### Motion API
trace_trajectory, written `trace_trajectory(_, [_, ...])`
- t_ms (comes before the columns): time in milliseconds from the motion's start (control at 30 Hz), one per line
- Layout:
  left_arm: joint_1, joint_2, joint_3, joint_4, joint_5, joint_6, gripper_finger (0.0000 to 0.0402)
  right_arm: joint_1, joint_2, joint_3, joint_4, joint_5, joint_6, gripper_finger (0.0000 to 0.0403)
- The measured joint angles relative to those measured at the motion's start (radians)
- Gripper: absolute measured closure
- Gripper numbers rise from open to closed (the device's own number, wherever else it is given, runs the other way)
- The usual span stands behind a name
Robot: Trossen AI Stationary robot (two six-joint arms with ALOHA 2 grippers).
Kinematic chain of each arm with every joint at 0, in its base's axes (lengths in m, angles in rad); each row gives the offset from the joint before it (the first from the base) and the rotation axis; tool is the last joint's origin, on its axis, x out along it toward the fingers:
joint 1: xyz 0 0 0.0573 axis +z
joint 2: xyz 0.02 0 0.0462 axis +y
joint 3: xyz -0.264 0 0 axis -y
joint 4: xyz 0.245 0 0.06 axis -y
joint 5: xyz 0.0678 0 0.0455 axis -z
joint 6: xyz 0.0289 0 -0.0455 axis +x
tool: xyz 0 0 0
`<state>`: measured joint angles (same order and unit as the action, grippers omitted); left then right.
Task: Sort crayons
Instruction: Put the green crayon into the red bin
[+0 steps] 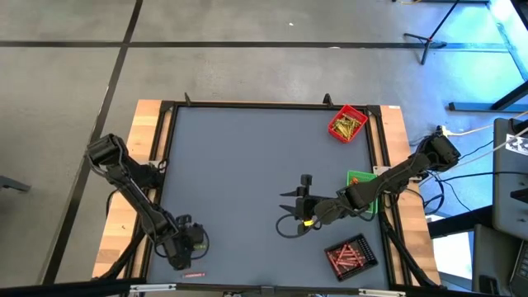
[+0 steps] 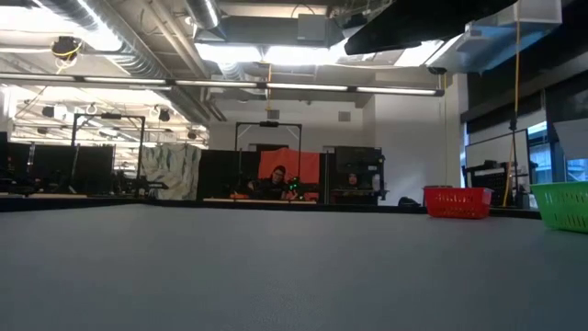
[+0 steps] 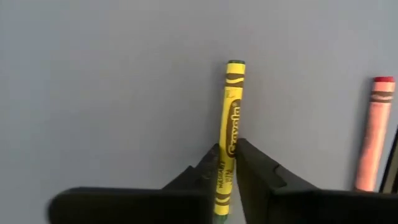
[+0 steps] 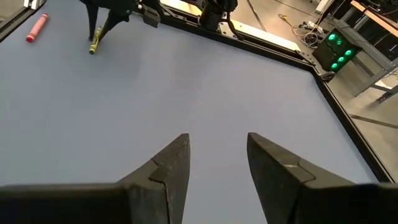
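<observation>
At the table's near left corner, the left gripper is clamped on a yellow crayon, with a red crayon just beside it. The right gripper hovers mid-table, fingers apart and empty, near the green tray.

Left pincer sits at the high view's lower left, fingers pinched together. Right pincer, reaching toward mid-frame, stands parted, gripping nothing.

Both arms are dark, nearly black, built of chunky jointed segments with boxy housings at the shoulders. The left pincer and the right pincer each carry two matte black, wedge-shaped fingers tapering to blunt tips. A dark cable loops beside the right arm's wrist.
</observation>
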<state>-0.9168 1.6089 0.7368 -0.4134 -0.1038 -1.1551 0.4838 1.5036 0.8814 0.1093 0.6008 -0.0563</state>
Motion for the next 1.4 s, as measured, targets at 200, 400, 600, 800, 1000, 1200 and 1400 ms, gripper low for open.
trace_trajectory(200, [0.013, -0.004, 0.031, -0.034, 0.001, 0.06, 0.0391, 0.0, 0.0, 0.0, 0.0, 0.0, 0.002, 0.0244])
trace_trajectory(400, [0.035, -0.001, 0.185, -0.138, -0.129, 0.2, 0.0396, 0.0, 0.0, 0.0, 0.004, -0.047, 0.055, 0.0244])
trace_trajectory(600, [0.056, -0.003, 0.316, -0.155, -0.273, 0.397, 0.0396, 0.0, 0.0, 0.0, 0.025, -0.097, 0.08, 0.0228])
trace_trajectory(800, [0.09, -0.004, 0.349, -0.02, -0.523, 0.659, 0.0395, 0.0, 0.0, 0.0, 0.089, -0.2, 0.074, 0.0159])
trace_trajectory(1000, [0.168, -0.004, 0.337, 0.213, -0.631, 0.931, 0.0395, 0.0, 0.023, 0.0, 0.188, -0.228, -0.007, 0.0127])
trace_trajectory(1200, [0.256, -0.005, 0.335, 0.313, -0.593, 1.084, 0.0395, 0.0, 0.099, 0.0, 0.388, -0.248, -0.102, 0.0141])
trace_trajectory(1400, [0.329, 0.002, 0.335, 0.364, -0.592, 1.124, 0.0395, 0.0, 0.136, 0.0, 0.501, -0.299, -0.158, 0.0159])
